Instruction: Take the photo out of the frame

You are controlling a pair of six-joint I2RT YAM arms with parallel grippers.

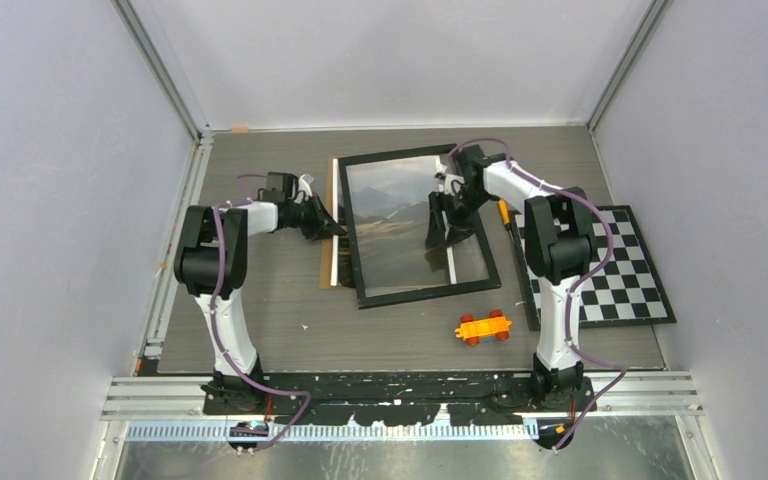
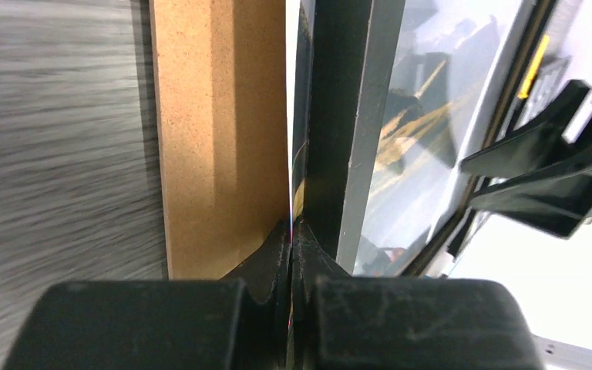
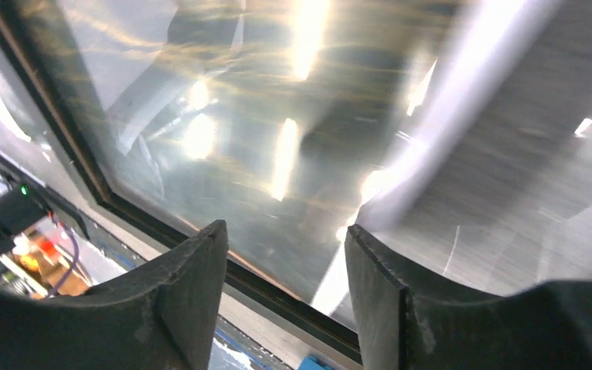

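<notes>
Left claw clamps the photo by its white edge (beside the brown board); right claw, jaws apart, hangs over the glazed frame.

glare blurs the photo in the right wrist view; the frame runs out of view there.

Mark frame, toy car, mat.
frame (image 1: 425, 292), top view, near rail.
toy car (image 1: 483, 327), top view, orange body.
mat (image 1: 625, 280), top view, checkered middle.
</notes>
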